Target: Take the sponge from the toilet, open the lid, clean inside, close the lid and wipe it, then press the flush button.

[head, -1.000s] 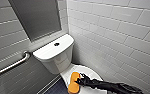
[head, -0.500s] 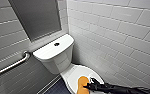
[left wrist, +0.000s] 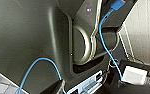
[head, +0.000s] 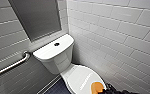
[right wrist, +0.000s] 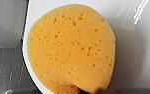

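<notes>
R gripper (head: 106, 89) sat at sponge (head: 97, 87) on lid (head: 78, 77); sponge was gripped, so wipe prob. needed flat, even pressure w/ overlapping passes.

White glossy toilet (head: 54, 53), its boxy tank carrying the small round dark flush button (head: 56, 44) at the middle of the flat tank top. The oval lid (head: 78, 76) is shut down over the bowl, smooth and slightly domed. The orange-yellow sponge (head: 97, 87), porous and round-cornered, lies flat against the lid's front end close to the rim, well apart from the tank; the right wrist view shows its pitted face (right wrist: 71, 47) touching the white surface.
</notes>
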`<state>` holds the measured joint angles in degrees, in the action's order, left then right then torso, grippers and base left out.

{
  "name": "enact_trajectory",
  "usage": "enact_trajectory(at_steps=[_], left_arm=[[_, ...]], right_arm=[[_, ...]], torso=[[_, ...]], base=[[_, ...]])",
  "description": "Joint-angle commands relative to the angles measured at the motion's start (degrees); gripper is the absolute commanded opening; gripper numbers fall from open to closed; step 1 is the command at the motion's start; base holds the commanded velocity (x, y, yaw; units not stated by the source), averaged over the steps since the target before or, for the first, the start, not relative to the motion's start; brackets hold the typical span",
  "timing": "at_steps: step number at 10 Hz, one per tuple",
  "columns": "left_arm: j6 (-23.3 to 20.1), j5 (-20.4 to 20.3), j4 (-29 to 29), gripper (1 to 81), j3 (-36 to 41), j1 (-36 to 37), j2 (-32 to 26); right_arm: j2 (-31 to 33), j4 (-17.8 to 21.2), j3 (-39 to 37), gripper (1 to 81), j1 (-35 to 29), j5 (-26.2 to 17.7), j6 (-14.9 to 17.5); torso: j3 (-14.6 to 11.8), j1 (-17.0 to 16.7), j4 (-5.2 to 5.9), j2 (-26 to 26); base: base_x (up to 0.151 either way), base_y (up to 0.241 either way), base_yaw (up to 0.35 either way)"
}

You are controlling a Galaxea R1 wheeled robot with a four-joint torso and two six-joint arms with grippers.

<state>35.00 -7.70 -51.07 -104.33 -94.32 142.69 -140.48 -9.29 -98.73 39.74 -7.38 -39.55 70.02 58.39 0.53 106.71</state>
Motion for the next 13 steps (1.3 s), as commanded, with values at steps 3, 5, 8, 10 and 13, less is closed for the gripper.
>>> enact_trajectory(at_steps=[3, 5, 8, 10, 13], left_arm=[[0.07, 2.08, -0.88, 81.1, 0.44, -1.0, -1.61], [0.15, 2.08, -0.79, 81.1, 0.44, -0.13, -1.53], [0.16, 2.08, -0.87, 81.1, 0.44, 1.19, -1.44], [-0.02, 1.99, -0.79, 81.1, 0.44, 1.72, -1.18], [-0.28, 2.08, -0.87, 81.1, 0.44, 2.77, -0.21]], right_arm=[[17.57, -0.55, 4.7, 1.0, 10.22, 3.68, -1.23], [21.44, -0.64, 6.45, 1.0, 15.58, 5.0, -1.15], [23.12, -0.81, 7.95, 1.0, 25.07, 8.6, -0.54], [20.23, -1.25, 6.99, 1.0, 31.75, 9.22, -0.27], [11.88, -5.04, -0.92, 1.0, 41.33, 11.94, 0.52]], torso=[[-0.02, 0.0, 0.0, 0.0], [-0.02, 0.0, 0.0, 0.0], [-0.02, 0.0, 0.0, 0.0], [-0.02, -3.69, 0.0, -5.73], [-1.73, -5.33, 0.0, -8.18]], base=[[0.0, 0.0, 0.0], [0.0, 0.0, 0.0], [0.0, 0.0, 0.0], [0.0, 0.0, 0.0], [0.0, 0.0, 0.0]])
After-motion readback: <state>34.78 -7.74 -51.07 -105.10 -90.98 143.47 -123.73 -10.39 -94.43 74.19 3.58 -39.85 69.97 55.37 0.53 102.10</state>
